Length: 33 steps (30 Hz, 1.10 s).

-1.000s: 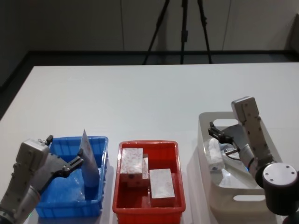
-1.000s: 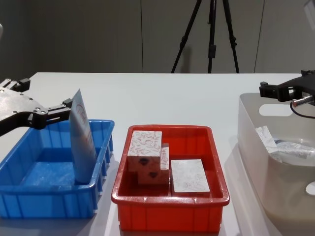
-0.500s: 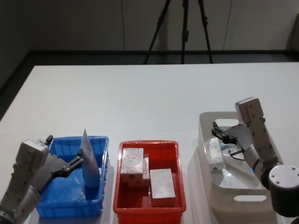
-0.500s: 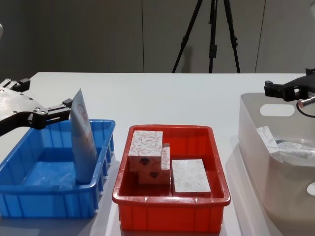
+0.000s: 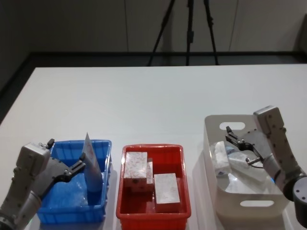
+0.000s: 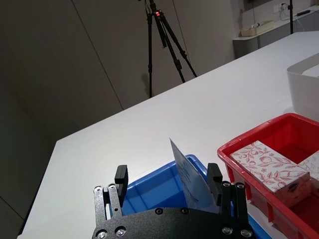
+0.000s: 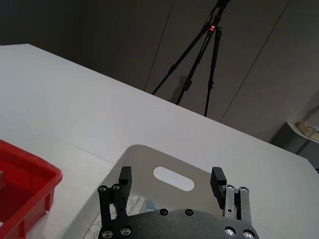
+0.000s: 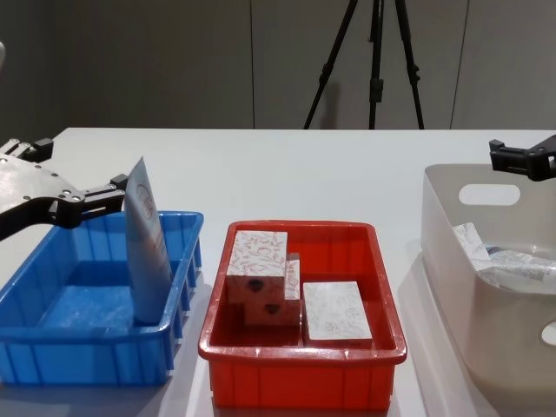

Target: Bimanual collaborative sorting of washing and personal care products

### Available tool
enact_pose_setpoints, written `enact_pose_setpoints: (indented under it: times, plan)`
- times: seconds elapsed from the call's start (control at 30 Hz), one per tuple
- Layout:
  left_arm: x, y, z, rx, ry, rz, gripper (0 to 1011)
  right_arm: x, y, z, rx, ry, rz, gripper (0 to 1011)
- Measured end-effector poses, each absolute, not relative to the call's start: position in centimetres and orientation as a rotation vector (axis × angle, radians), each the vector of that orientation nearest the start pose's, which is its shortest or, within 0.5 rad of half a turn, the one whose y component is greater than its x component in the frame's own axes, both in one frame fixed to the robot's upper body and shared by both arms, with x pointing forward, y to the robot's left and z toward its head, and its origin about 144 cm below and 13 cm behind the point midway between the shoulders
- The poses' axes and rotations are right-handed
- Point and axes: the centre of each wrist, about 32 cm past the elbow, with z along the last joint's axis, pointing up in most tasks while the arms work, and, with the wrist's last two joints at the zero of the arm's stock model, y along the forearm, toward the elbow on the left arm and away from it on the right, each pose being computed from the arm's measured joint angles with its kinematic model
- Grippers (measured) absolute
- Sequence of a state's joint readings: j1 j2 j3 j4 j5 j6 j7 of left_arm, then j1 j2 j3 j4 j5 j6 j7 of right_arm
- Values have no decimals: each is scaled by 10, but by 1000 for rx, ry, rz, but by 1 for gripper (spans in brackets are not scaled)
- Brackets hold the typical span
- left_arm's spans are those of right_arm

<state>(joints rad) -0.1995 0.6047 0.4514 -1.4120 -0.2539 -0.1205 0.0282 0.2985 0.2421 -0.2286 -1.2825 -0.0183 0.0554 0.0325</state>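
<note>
A pale-blue tube [image 8: 144,243] stands nearly upright at the right end of the blue tray [image 8: 52,360], its crimped flat end up and its base on the tray floor, leaning a little against the right wall. The left gripper [image 8: 102,198] sits at the tube's upper part; its jaws are apart, one finger [image 6: 215,175] just beside the crimp and the other well clear, so the tube looks released, not clamped — a judgement from the gap seen in the left wrist view. In the red tray [image 8: 300,365] next door lie three white boxes [image 8: 334,311] with red squiggles, two stacked at the left and one flat at the right. More tubes [image 5: 224,160] lie on their sides in the beige tub [image 8: 486,330] at the counter's [image 5: 153,96] right, their long axes roughly level. The right gripper [image 5: 237,137] hovers above the tub's interior, jaws apart and empty, with those lying tubes below and a little toward the robot. The right arm is clearly the nearer one for the tub's contents; reaching them would likely mean coming down and closing across a tube's narrow width.
</note>
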Motion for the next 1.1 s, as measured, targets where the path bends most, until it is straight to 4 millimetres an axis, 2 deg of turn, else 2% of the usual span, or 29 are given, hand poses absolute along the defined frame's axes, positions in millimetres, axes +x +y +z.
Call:
enact_pose_setpoints:
  times: [1.1]
  plan:
    - [489,310,1140,305,-285,1248,1001,494,-304,1141,-302,-282,-1261,1000]
